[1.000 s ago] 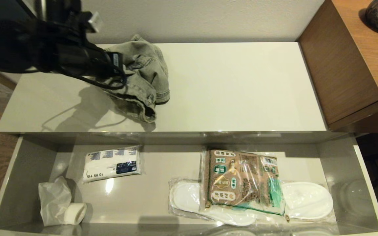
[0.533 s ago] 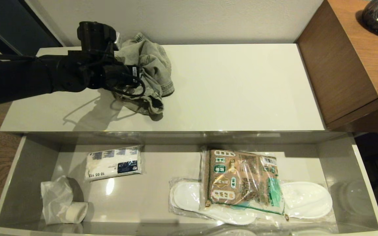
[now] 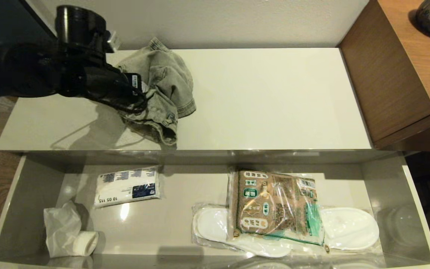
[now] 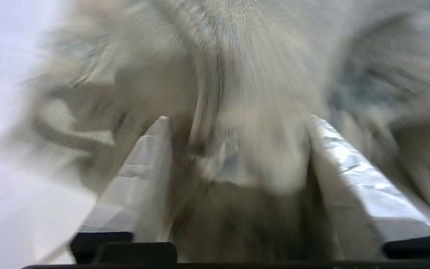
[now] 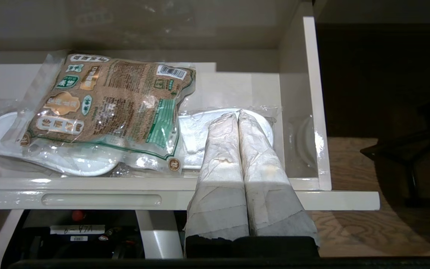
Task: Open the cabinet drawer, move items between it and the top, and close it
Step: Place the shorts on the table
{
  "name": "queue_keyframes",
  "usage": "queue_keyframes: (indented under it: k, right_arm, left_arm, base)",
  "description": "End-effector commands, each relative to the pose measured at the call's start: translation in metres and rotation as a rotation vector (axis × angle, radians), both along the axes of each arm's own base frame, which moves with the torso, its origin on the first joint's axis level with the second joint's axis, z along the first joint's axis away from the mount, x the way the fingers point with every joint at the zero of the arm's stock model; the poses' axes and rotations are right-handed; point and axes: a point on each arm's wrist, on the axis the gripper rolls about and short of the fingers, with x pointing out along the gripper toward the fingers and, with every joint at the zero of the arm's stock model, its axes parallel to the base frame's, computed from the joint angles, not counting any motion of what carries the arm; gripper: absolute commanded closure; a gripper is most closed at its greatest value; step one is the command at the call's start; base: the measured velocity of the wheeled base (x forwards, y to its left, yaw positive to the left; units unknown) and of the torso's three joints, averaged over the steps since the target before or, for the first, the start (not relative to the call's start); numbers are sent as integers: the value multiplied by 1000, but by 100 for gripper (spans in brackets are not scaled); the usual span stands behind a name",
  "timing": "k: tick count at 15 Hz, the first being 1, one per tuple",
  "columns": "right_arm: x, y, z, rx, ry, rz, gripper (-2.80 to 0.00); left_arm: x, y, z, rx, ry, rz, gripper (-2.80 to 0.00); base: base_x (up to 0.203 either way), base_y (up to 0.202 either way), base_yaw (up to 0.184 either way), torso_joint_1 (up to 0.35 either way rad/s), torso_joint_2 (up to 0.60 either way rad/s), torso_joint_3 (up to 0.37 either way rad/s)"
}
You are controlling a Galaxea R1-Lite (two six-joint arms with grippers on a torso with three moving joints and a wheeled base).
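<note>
Head view: drawer (image 3: 24, 194) is pulled fully out below the top (image 3: 274, 101). Denim (image 3: 164, 89) lies bunched on the top's left part, one fold hanging close to the front edge. Left gripper (image 3: 140, 98) sits in the cloth's left side; its jaws are hidden by wrist and cables here. Drawer holds a white pack (image 3: 127, 185), a crumpled bag w/ roll (image 3: 69, 233), a snack bag (image 3: 274, 205) lying on wrapped slippers (image 3: 349, 228). Right arm isn't visible here.

Risk: if the denim is lifted by one bunched fold, the rest probably trails and drags; a dangling leg could catch the top's front edge or land over the snack bag, not in the bare middle of the drawer. A heap standing too high might jam when the drawer shuts.

Left wrist view: fingers (image 4: 144, 175) stand fairly wide, w/ denim (image 4: 245, 74) bulging between them. Whether they pinch it firmly can't be told. A shallow bite on loose cloth may slip out mid-carry.

Right wrist view: right gripper (image 5: 238, 116) hangs in front of the drawer's front panel (image 5: 103, 200), near its right end, jaws pressed together, holding nothing, idle. Parked there, it could get bumped if the drawer is pushed or cloth swings that way.
</note>
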Motion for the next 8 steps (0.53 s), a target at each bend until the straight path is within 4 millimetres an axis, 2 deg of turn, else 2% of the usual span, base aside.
queue_keyframes:
  k: [1, 2, 5, 6, 8]
  right_arm:
    - [0, 0, 0, -1, 2, 0, 0]
    - [0, 0, 0, -1, 2, 0, 0]
    - [0, 0, 0, -1, 2, 0, 0]
    - [0, 0, 0, -1, 2, 0, 0]
    - [0, 0, 0, -1, 2, 0, 0]
  left_arm:
    - [-65, 15, 38, -24, -82, -11, -280]
    - [-74, 16, 37, -17, -56, -16, -280]
    - [-67, 8, 24, -2, 1, -29, -280]
    - [-70, 7, 24, -4, 4, -33, -280]
    - [-95, 12, 32, -19, -1, -31, -280]
  base:
    - [0, 0, 0, 0, 0, 0]
    - [0, 0, 0, 0, 0, 0]
    - [0, 0, 0, 0, 0, 0]
    - [0, 0, 0, 0, 0, 0]
    - [0, 0, 0, 0, 0, 0]
